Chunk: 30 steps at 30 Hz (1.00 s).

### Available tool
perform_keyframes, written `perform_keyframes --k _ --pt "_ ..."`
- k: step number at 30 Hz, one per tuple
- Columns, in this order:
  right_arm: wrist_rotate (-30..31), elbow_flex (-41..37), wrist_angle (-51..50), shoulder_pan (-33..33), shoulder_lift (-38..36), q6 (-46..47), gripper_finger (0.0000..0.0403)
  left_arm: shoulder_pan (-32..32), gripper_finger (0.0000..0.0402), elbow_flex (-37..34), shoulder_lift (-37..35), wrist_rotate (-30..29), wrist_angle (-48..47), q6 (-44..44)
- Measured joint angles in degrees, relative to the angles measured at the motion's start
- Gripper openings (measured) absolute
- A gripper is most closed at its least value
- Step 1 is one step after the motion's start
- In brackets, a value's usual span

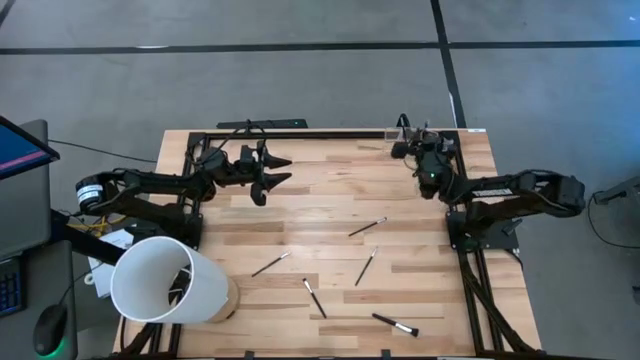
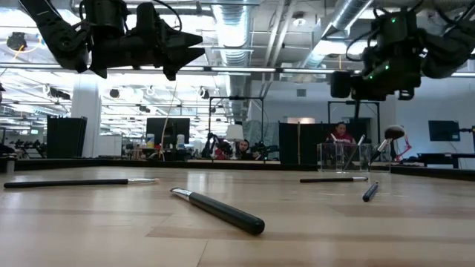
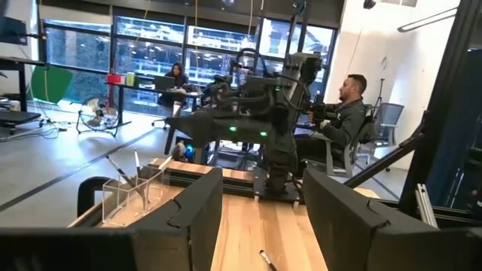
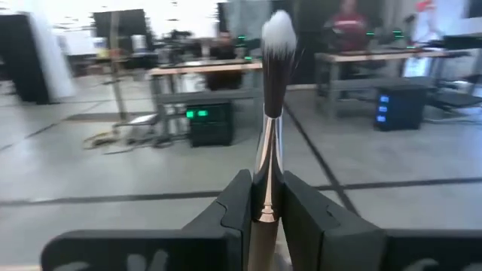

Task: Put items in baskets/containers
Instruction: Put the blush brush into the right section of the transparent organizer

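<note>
No words or labels can be read. The clear holder [image 3: 132,197] is set at the far right corner of the surface [image 1: 330,200], and a few brushes are stood in it. A pale-tipped brush [image 4: 273,90] is pinched upright by the right claw [image 4: 263,207], above that corner. The left claw [image 1: 272,170] is spread and held in the air, far left. Five brushes [image 1: 367,227] are left lying on the surface. A big white tub [image 1: 165,280] stands upright at the near left.

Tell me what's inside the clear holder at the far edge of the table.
A few thin brushes stand in the clear holder, handles leaning. Its bottom and the exact count cannot be seen. The right hand holds another brush near it.
</note>
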Motion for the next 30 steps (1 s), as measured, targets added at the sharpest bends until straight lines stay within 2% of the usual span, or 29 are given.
perform_keyframes --k 4,8,16,23,30 --pt "0.4 0.0 -0.1 -4.1 1.7 1.0 0.0041 0.0 0.0182 0.0 0.0 0.0 0.0 0.0" --pt "3.4 0.0 -0.4 -7.4 4.9 2.9 0.0042 0.0 0.0182 0.0 0.0 0.0 0.0 0.0" --pt "3.6 0.0 -0.4 -12.0 13.2 9.3 0.0043 0.0 0.0182 0.0 0.0 0.0 -0.1 0.0" --pt "2.5 0.0 0.0 -13.2 18.4 14.0 0.0051 0.0 0.0182 0.0 0.0 0.0 -0.5 0.0" --pt "2.6 -0.1 0.0 -13.1 19.3 14.6 0.0055 0.0 0.0182 0.0 0.0 0.0 -1.1 0.0"
